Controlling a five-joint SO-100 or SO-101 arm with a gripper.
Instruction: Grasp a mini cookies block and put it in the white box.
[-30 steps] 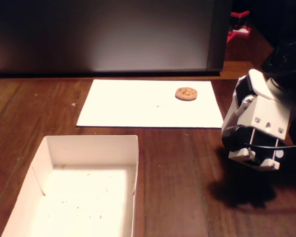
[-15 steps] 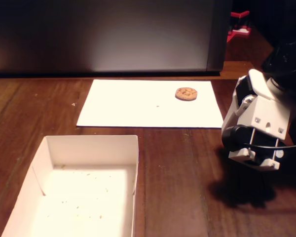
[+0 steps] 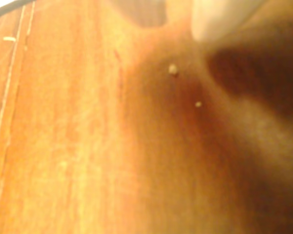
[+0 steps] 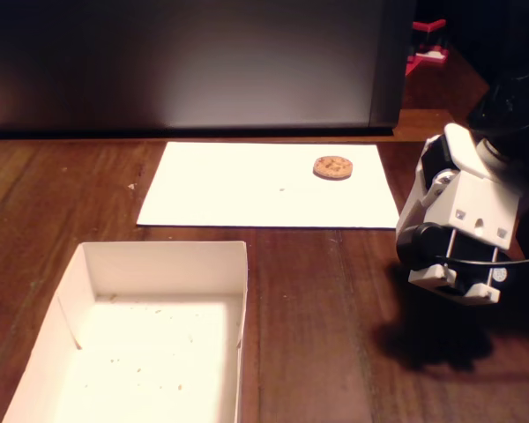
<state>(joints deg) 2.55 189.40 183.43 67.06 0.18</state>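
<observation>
The wooden table (image 4: 317, 300) held a white paper sheet (image 4: 247, 189), with the white box (image 4: 163, 267) at seven o'clock in the fixed view. The arm (image 4: 463, 220) hung at four o'clock, its jaws in view, holding nothing, whether open or shut impossible to tell. The cookie (image 4: 332, 166) lay on the sheet toward ten o'clock from the arm, well apart, untouched.

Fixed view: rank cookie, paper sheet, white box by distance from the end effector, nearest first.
From the end effector, at right:
1. Paper sheet, its right edge just up-left.
2. Cookie, on the sheet's far right part.
3. White box, lower left.
</observation>
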